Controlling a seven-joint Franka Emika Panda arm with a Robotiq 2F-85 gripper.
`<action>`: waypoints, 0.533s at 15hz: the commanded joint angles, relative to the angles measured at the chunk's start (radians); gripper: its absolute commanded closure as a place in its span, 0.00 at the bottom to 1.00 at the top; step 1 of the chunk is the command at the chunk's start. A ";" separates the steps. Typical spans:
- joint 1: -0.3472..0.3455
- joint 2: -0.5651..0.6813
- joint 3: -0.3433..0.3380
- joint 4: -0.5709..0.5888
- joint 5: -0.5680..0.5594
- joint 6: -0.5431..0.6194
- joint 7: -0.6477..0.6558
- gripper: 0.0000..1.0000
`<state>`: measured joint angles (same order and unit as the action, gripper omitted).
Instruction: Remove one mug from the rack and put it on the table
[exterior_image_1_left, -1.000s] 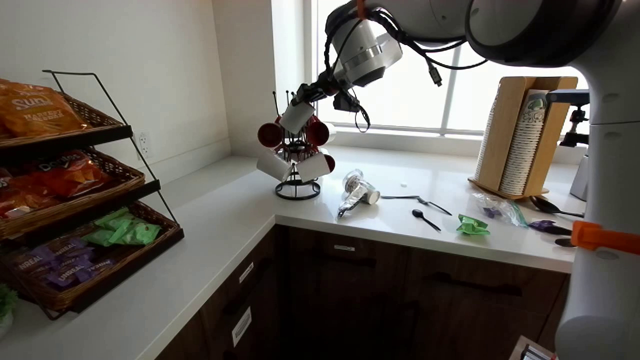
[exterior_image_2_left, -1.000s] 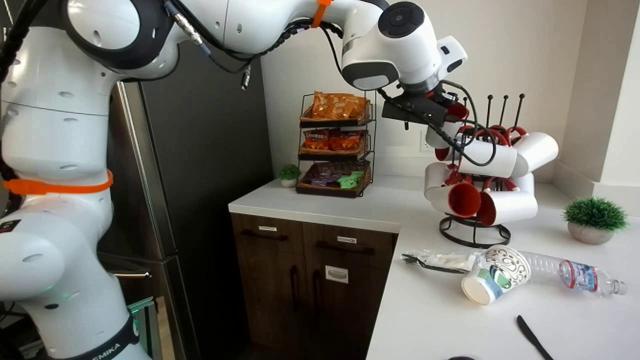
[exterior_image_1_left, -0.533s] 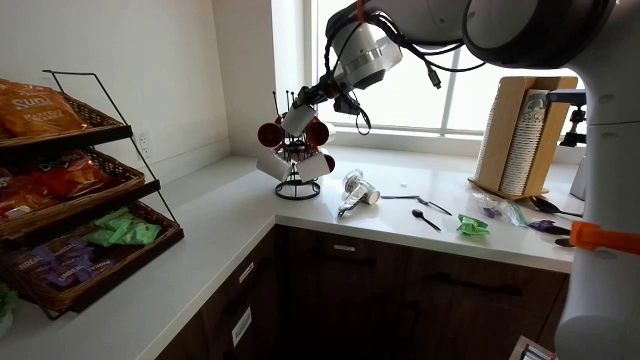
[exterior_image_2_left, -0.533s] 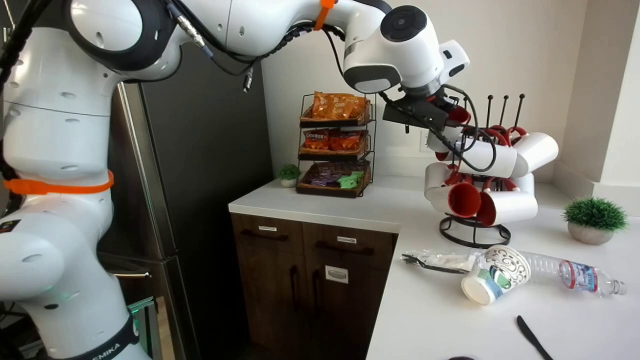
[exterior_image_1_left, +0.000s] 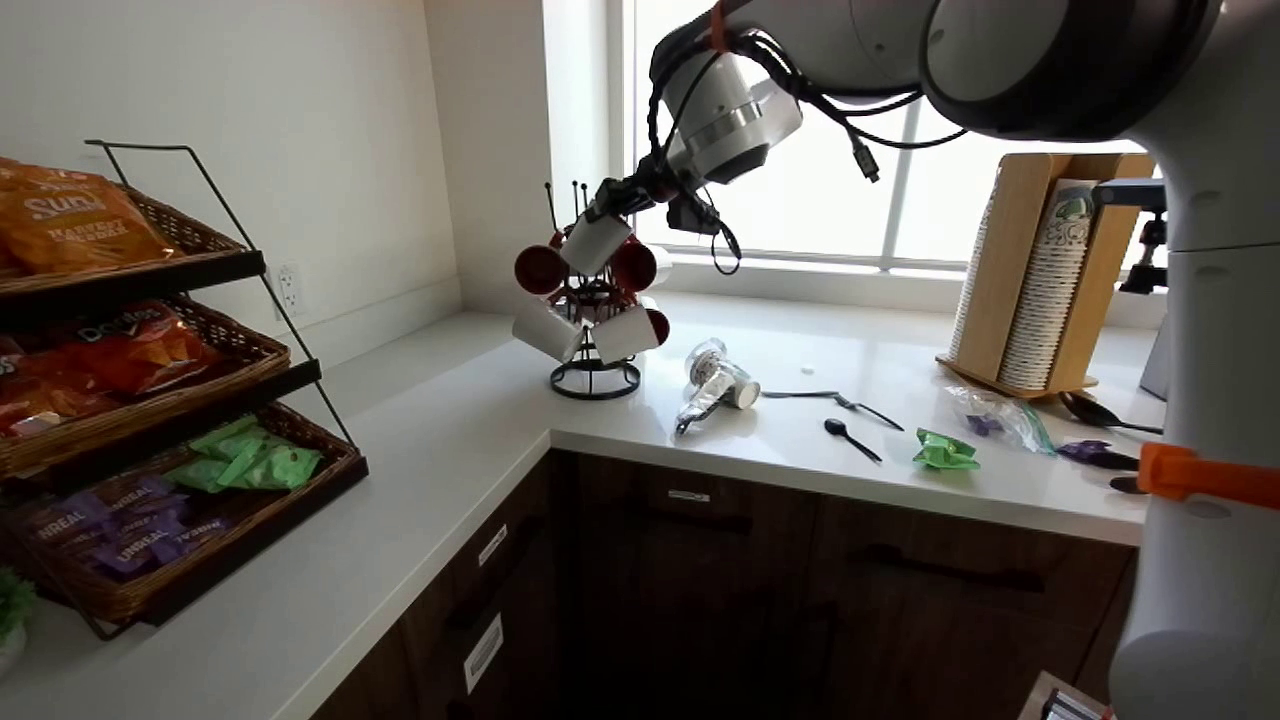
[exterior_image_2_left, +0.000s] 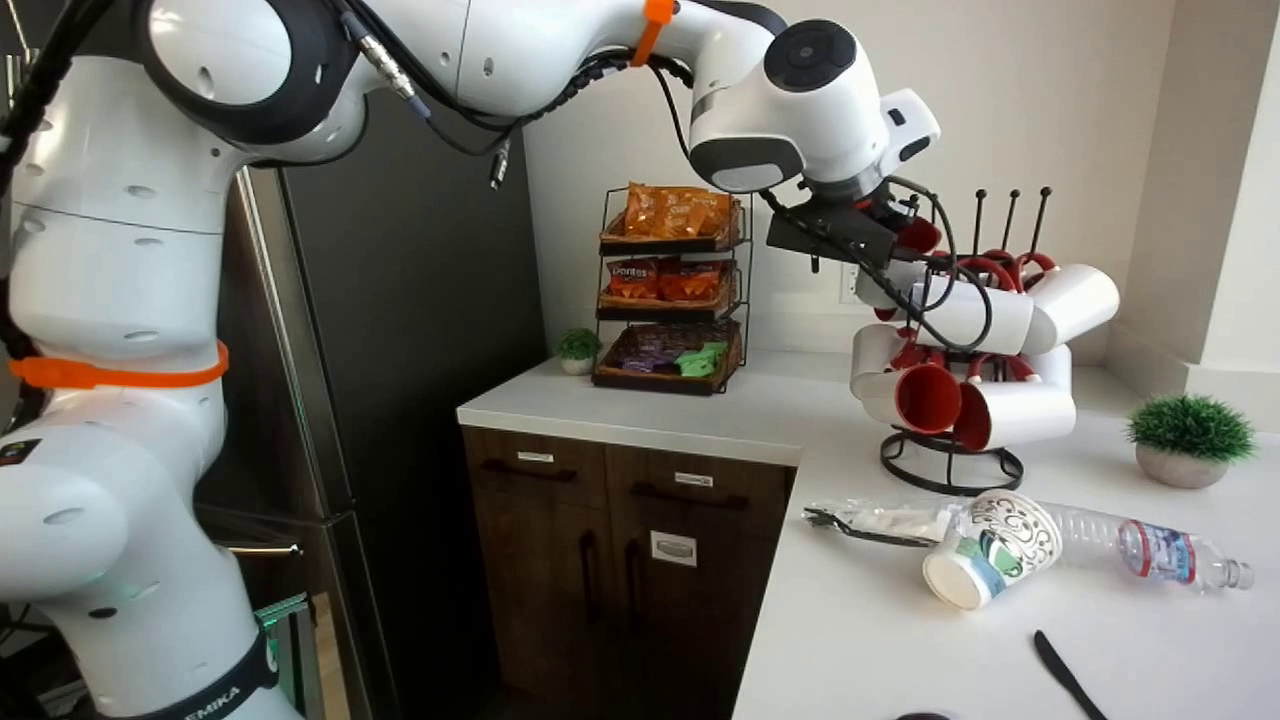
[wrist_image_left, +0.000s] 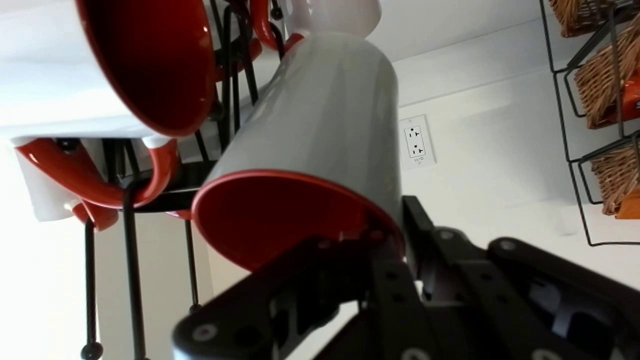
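The rack, a black metal mug tree, stands on the pale table (exterior_image_1_left: 440, 400); its base ring (exterior_image_2_left: 950, 489) and prongs (wrist_image_left: 132, 280) show. White mugs with red insides and handles hang on it. My gripper (wrist_image_left: 392, 225) is shut on the rim wall of a tilted upper mug (wrist_image_left: 320, 115), one finger inside the red mouth and one outside. This held mug also shows in both exterior views (exterior_image_1_left: 594, 245) (exterior_image_2_left: 888, 284), close against the rack. Its handle is hidden, so I cannot tell whether it still hangs on an arm. Cables partly cover the gripper (exterior_image_2_left: 900, 222) in an exterior view.
Another mug (wrist_image_left: 50, 75) is close beside the held one. A paper cup (exterior_image_2_left: 990, 550), a plastic bottle (exterior_image_2_left: 1150, 550) and wrapped cutlery (exterior_image_2_left: 880, 522) lie before the rack. A tiered snack shelf (exterior_image_1_left: 310, 380), a plant (exterior_image_2_left: 1190, 440) and a cup holder (exterior_image_1_left: 1035, 280) stand around.
My gripper and the held mug have moved slightly down over the last second. The gripper stays shut on the rim. The rack and loose items have barely moved.
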<state>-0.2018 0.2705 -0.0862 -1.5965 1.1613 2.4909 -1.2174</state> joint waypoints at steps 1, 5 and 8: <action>-0.006 0.025 -0.001 0.025 -0.009 0.006 0.004 0.97; -0.007 0.035 0.001 0.023 -0.019 0.001 -0.006 0.97; -0.009 0.044 0.001 0.021 -0.030 -0.003 -0.008 0.97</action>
<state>-0.2017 0.2919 -0.0852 -1.5979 1.1492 2.4910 -1.2203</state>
